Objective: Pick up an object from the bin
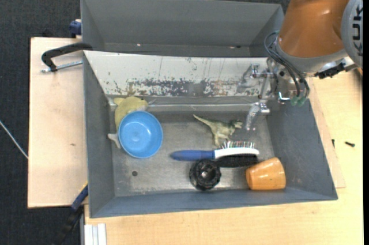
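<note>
- Hovering right of the frame's middle, the gripper (256,113) sits low in the grey bin (98,140), close to the scuffed back wall, and we see nothing held in it.
- We cannot tell whether it is spread or pressed together (the metal parts overlap from this angle).
- No thing is named, so we take the nearest one as the task's thing: a small green dinosaur toy (219,127), lying on the floor just left of the gripper tip.
- Next nearest is a brush with a blue handle and white bristles (216,154), lying crosswise just below the dinosaur.
- Lower in the frame, a black round thing (205,174) is touching or nearly touching the brush, and an orange cup on its side (266,174) lies at the lower right.
- A blue bowl (140,134) sits well apart at the left, with a yellowish soft-looking thing (130,105) behind it.
- We judge the step in hand to be lining up over a target, with no grasp made yet.
- To do it well, we would shift left until centred over the dinosaur's body, then set the grip across its narrow torso rather than along the tail.
- We would come straight down and stay clear of the back wall and the brush bristles.
- The thin legs and tail could let it twist out, so we would close on the thickest part.
</note>
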`<state>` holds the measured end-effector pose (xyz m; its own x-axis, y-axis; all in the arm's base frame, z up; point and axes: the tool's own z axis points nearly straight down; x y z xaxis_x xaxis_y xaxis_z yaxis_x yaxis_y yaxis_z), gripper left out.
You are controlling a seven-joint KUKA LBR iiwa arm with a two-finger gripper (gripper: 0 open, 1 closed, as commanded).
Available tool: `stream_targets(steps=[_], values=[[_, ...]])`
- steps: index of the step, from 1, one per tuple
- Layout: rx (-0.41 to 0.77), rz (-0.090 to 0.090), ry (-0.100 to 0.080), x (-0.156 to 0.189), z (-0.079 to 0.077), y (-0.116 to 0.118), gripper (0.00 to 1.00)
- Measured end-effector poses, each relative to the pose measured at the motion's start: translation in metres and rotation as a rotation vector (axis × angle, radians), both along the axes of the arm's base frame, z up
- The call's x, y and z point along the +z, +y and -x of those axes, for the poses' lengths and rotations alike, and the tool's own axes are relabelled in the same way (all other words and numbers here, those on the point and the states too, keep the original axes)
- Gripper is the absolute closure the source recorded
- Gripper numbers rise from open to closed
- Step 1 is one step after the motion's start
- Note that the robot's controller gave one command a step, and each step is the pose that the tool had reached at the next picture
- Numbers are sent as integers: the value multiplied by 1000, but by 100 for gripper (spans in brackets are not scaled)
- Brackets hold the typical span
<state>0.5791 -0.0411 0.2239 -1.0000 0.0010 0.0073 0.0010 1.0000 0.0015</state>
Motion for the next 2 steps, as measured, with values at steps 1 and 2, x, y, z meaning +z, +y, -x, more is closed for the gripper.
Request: stream_targets(steps=[1,2], values=[[270,-8,-9,-120,16,38,0],[642,-3,-10,-146,40,44,0]])
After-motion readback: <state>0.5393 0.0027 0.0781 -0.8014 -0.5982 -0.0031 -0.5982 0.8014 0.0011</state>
